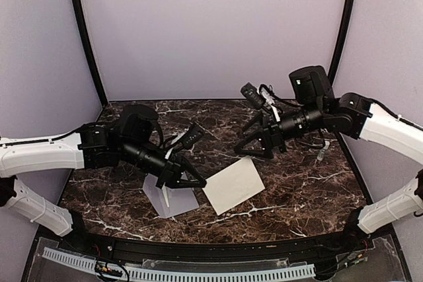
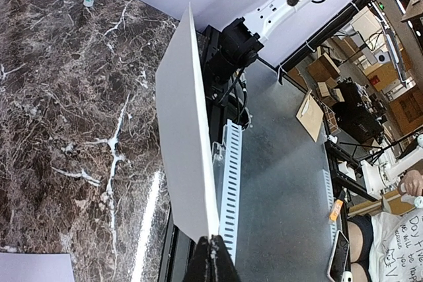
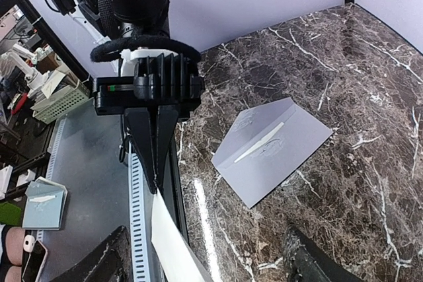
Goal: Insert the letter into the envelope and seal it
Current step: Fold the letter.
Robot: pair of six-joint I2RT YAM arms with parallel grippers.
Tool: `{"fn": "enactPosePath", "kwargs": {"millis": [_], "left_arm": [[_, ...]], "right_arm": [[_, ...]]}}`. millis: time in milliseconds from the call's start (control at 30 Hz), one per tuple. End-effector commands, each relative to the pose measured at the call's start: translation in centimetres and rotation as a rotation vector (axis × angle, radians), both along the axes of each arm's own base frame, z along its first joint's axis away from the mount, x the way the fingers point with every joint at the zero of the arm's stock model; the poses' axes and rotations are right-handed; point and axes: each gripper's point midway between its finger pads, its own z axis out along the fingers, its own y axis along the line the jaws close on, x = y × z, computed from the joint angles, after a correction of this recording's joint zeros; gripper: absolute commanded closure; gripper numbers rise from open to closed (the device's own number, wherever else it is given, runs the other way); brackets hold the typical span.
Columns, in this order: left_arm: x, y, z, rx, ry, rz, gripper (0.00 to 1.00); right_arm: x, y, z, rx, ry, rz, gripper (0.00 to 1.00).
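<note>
Left gripper (image 1: pixel 198 181), jaws pinched on one edge of the letter (image 1: pixel 232 185), held the off-white sheet tilted above the marble table (image 1: pixel 297 186). Right gripper (image 1: pixel 253 152) stood spread near the sheet's far edge. Envelope (image 1: pixel 170 201) lay flat under the left gripper.

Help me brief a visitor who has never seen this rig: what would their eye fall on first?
The pale letter stands out most, pinched at one edge by the shut left pincer above the near middle of the dark marble table. Just left of it, the grey-lavender envelope lies flat beneath that arm. The right pincer hangs open and empty farther back on the right.
</note>
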Motion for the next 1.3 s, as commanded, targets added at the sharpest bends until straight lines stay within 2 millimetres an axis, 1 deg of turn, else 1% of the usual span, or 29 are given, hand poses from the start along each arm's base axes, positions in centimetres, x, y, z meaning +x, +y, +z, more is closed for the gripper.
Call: {"fn": "enactPosePath", "kwargs": {"millis": [0, 100, 267, 333, 400, 467, 600, 667, 767, 800, 833, 867, 900, 933, 967, 1000, 1033, 1067, 1100, 1133, 1167, 1200, 1233, 1267], "left_arm": [[-1.1, 0.2, 0.2, 0.034, 0.022, -0.085, 1.0], [-1.5, 0.2, 0.1, 0.044, 0.043, -0.111, 1.0], [-1.7, 0.0, -0.2, 0.068, 0.06, -0.142, 1.0], [-1.8, -0.1, -0.2, 0.072, 0.063, -0.15, 1.0], [-1.8, -0.2, -0.1, 0.073, 0.062, -0.156, 1.0], [-1.8, -0.2, 0.0, 0.076, 0.061, -0.159, 1.0], [-1.8, -0.3, 0.2, 0.075, 0.057, -0.163, 1.0], [-1.8, -0.3, 0.3, 0.072, 0.055, -0.165, 1.0], [-1.5, -0.3, 0.3, 0.075, 0.047, -0.154, 1.0], [-1.4, -0.3, 0.3, 0.077, 0.042, -0.146, 0.98], [-1.0, -0.3, 0.3, 0.079, 0.024, -0.125, 0.86], [-0.8, -0.2, 0.2, 0.082, 0.016, -0.109, 0.77], [-0.2, -0.2, 0.8, 0.067, -0.015, -0.07, 0.63], [0.1, -0.1, 0.5, 0.066, -0.025, -0.046, 0.57], [1.1, -0.1, 1.8, 0.025, -0.067, 0.014, 0.45], [1.4, 0.2, 1.5, 0.021, -0.076, 0.046, 0.36], [2.4, 0.3, 3.2, -0.035, -0.119, 0.112, 0.33], [2.7, 0.7, 2.9, -0.043, -0.127, 0.147, 0.29], [3.8, 1.0, 5.2, -0.12, -0.175, 0.222, 0.28], [4.6, 1.5, 4.9, -0.13, -0.192, 0.283, 0.25], [4.8, 1.9, 7.4, -0.228, -0.222, 0.324, 0.24], [5.2, 2.7, 7.8, -0.262, -0.243, 0.377, 0.23], [5.6, 3.0, 9.5, -0.339, -0.258, 0.41, 0.22], [5.9, 3.7, 9.7, -0.366, -0.271, 0.46, 0.22]], "right_arm": [[-1.2, 0.6, -0.9, -0.037, 0.035, 0.107, 0.26], [-2.4, 0.9, -2.3, -0.077, 0.092, 0.176, 0.28], [-4.4, 1.1, -4.1, -0.138, 0.157, 0.264, 0.32], [-4.8, 1.1, -4.7, -0.161, 0.171, 0.28, 0.37], [-5.1, 1.1, -5.2, -0.175, 0.186, 0.289, 0.44], [-5.5, 1.1, -5.5, -0.183, 0.199, 0.302, 0.48], [-5.8, 1.2, -5.9, -0.19, 0.211, 0.315, 0.59], [-5.9, 1.2, -6.0, -0.192, 0.212, 0.317, 0.67], [-5.8, 1.2, -5.8, -0.19, 0.202, 0.31, 0.92], [-5.8, 1.2, -5.6, -0.184, 0.198, 0.306, 1.0], [-5.7, 1.3, -5.4, -0.175, 0.188, 0.299, 1.0], [-5.5, 1.3, -5.0, -0.163, 0.178, 0.286, 1.0], [-5.3, 1.3, -4.7, -0.153, 0.165, 0.27, 1.0], [-5.0, 1.3, -4.4, -0.14, 0.151, 0.25, 1.0], [-4.7, 1.3, -3.8, -0.118, 0.134, 0.228, 1.0], [-4.4, 1.4, -3.2, -0.092, 0.119, 0.202, 1.0], [-3.9, 1.7, -2.3, -0.042, 0.09, 0.174, 1.0], [-3.5, 1.8, -1.4, 0.001, 0.074, 0.142, 1.0], [-3.0, 1.9, -0.8, 0.036, 0.064, 0.104, 1.0], [-2.5, 2.0, 0.1, 0.086, 0.048, 0.067, 1.0], [-1.9, 2.0, 1.1, 0.137, 0.03, 0.025, 1.0], [-1.3, 2.0, 1.9, 0.189, 0.023, -0.018, 1.0], [-1.0, 1.8, 2.8, 0.245, 0.013, -0.054, 1.0], [-0.7, 1.7, 3.9, 0.307, 0.012, -0.085, 1.0]]}}
